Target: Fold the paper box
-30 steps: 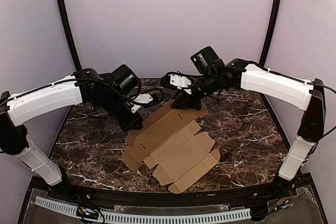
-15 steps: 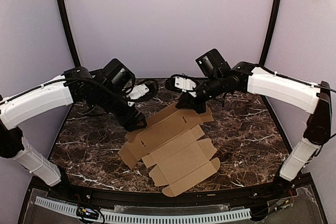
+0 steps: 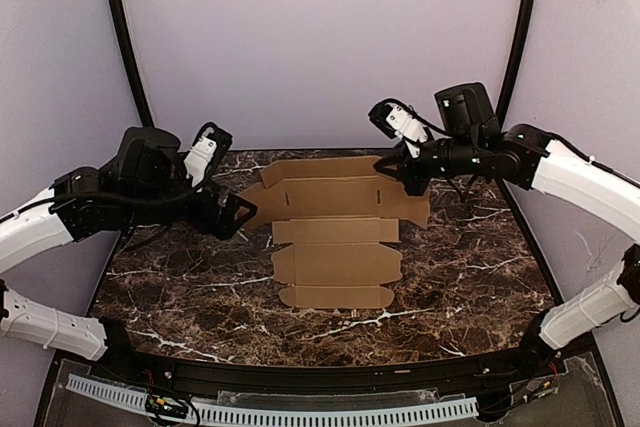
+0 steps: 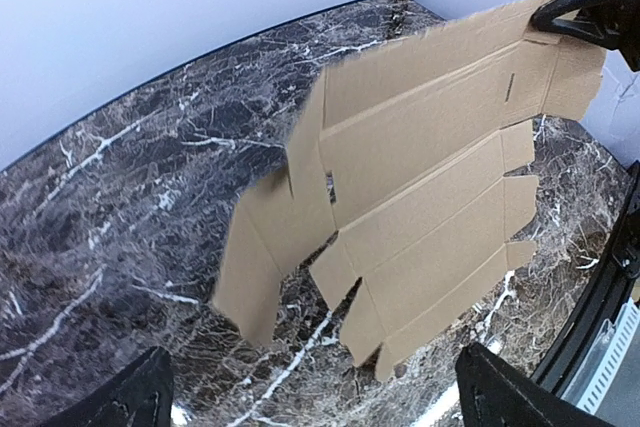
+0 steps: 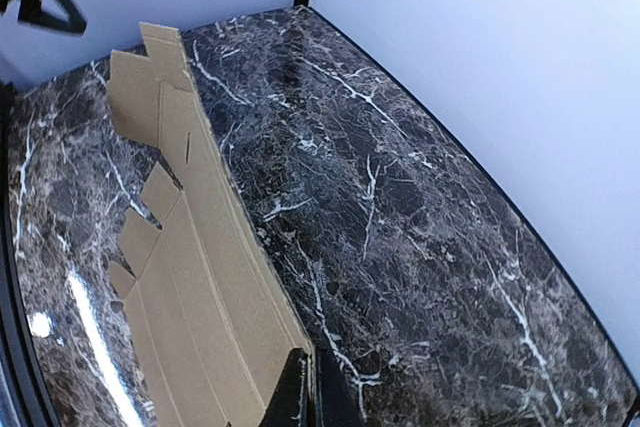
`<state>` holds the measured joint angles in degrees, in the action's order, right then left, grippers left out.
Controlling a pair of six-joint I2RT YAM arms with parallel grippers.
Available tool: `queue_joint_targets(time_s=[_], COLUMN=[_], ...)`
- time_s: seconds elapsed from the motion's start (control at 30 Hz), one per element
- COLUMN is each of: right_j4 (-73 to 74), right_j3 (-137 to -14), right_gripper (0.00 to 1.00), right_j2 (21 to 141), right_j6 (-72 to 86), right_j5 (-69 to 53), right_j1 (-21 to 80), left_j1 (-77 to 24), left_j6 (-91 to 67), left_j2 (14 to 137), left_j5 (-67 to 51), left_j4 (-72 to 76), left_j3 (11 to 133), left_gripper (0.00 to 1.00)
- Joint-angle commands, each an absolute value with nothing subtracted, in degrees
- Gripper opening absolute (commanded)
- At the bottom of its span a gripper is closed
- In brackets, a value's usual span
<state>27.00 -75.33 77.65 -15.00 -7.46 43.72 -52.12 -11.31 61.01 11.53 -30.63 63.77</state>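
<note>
Paper box unfolded; right gripper clenched on its far right corner; left gripper wide open beside it.

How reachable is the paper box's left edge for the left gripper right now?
Probably yes: the left gripper is open, facing the paper box with nothing between; the right gripper pinches its far corner.
</note>
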Motion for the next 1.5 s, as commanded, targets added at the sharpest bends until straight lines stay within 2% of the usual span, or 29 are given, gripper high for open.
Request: queue_joint_targets(time_s=[0.0, 0.2, 0.43, 0.67, 1.0, 1.27, 1.4, 1.47], right_j4=[18.72, 9.58, 8.81, 12.39, 20.66, 22.97, 23.32, 23.51], right_j3=[-68.54, -59.08, -56.34, -55.29, -58.14, -60.13, -60.17, -60.19], right_gripper=[0.0, 0.0, 0.0, 0.0, 0.0, 0.0, 0.0, 0.0], right_j2=[72.88, 66.06, 61.39, 56.13, 54.43, 54.58, 55.04, 55.26], right_j6=[-1.44, 8.2, 12.26, 11.48, 6.31, 4.82, 4.97, 5.05], right_j5=[-4.32, -5.53, -11.12, -15.68, -21.66, -24.65, -24.21, -23.71], right_j1=[43.24, 43.26, 43.32, 43.33, 43.59, 44.11, 44.38, 44.47], left_j1=[-52.47, -52.47, -52.35, -51.65, -51.63, -51.59, -51.62, -51.66], left_j6=[-20.23, -26.48, -26.72, -24.51, -17.15, -13.41, -12.9, -12.84], left_j2=[55.25, 53.14, 57.0, 54.78, 47.5, 45.42, 45.9, 45.58], left_j5=[8.88, 6.25, 4.48, 3.15, 6.72, -0.5, -3.21, -3.4], left_j4=[-20.4, -10.05, 1.9, 6.66, -1.91, -1.33, -1.96, -1.83], left_j3=[53.15, 41.05, 33.77, 32.39, 38.86, 41.58, 41.72, 41.48], left_gripper=[0.99, 0.99, 0.99, 0.99, 0.99, 0.98, 0.92, 0.84])
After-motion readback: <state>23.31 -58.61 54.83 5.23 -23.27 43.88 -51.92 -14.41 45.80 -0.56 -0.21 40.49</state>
